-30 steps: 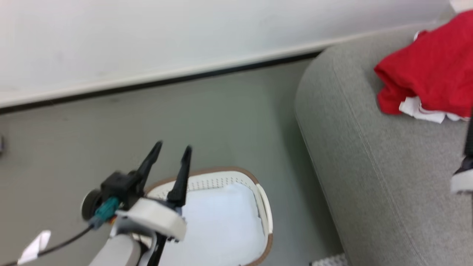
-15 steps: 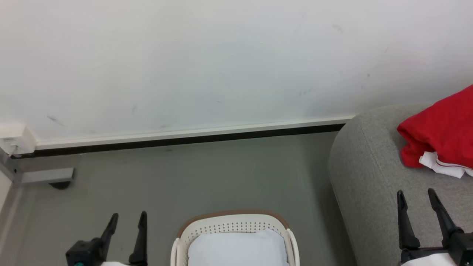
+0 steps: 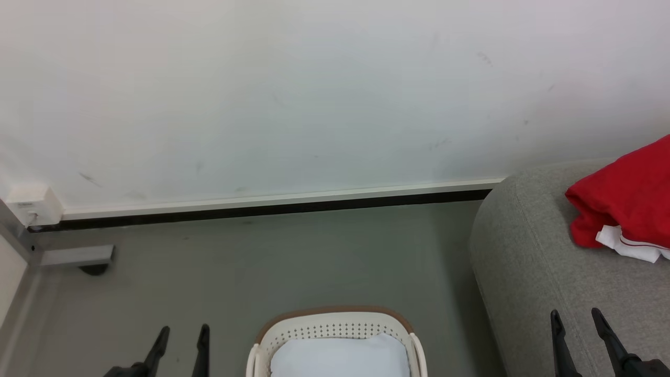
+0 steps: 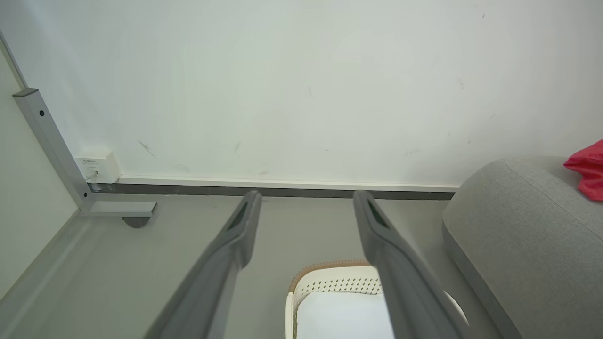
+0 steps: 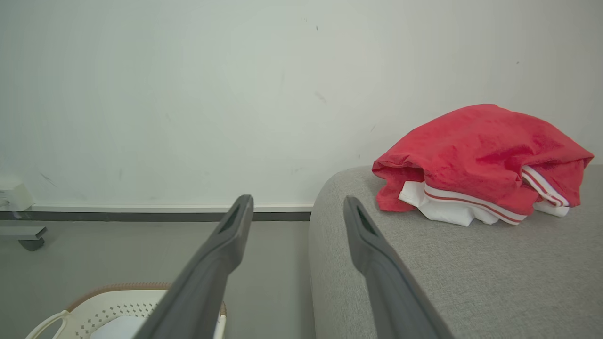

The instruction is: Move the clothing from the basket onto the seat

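One clothing heap (image 5: 471, 155), one basket (image 3: 335, 329)

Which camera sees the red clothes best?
The right wrist view: the whole clothing heap shows, white stripes too, on the seat. The head view cuts it off; the left wrist view catches one corner.

Open grey floor (image 3: 293, 256) lies across the centre of the head view, bounded by the wall (image 3: 314, 94) above, a metal frame foot (image 3: 73, 255) at left, the basket (image 3: 335, 322) at bottom centre and the sofa (image 3: 528, 272) at right, where red clothing (image 3: 628, 193) takes up the far right edge
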